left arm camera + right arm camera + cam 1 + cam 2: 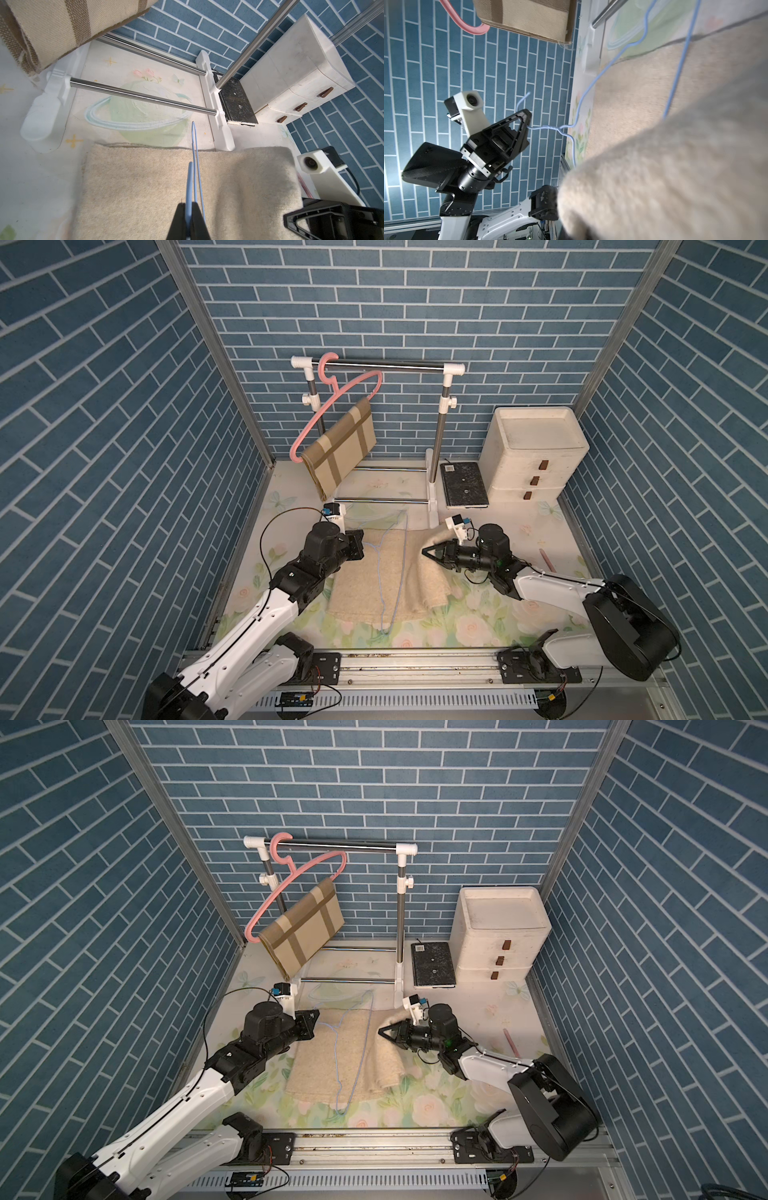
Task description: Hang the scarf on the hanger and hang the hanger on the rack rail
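Top views: left jaws clamp hanger [400, 572], right jaws pinch scarf [357, 593] before rack [415, 366]

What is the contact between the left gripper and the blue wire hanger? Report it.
Touching. The left wrist view shows the left gripper shut, its jaws pinching the blue wire hanger between them.

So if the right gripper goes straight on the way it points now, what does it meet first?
Probably the thin blue wire hanger across the beige woolly scarf, then the left gripper; height is unclear.
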You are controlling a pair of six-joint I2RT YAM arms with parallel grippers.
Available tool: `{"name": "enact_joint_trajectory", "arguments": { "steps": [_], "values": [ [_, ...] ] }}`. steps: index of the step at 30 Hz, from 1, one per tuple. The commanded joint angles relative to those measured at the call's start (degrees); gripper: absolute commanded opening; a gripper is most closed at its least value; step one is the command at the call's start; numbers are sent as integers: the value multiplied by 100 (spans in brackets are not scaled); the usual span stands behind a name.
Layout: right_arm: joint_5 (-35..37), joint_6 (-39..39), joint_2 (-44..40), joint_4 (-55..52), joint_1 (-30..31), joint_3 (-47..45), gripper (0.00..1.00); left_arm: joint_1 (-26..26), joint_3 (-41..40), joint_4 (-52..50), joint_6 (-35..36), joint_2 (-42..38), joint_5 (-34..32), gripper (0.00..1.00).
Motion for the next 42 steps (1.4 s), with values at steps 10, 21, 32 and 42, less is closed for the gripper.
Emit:
{"name": "enact_joint_trajectory", "arguments": {
  "steps": [10,21,32,42],
  "values": [
    [853,1028,2081,293,1041,1481,0,-8,-36,252,-137,-34,166,0],
    [409,1340,3044,550,1231,1882,0,-7,166,342,-216,-116,477,0],
    [236,1080,3028,348,1312,2127,10,-9,211,477,-246,-110,633,0],
    [1110,-19,1089,-1320,790,1670,50,-5,571,76,102,21,562,0]
  ]
}}
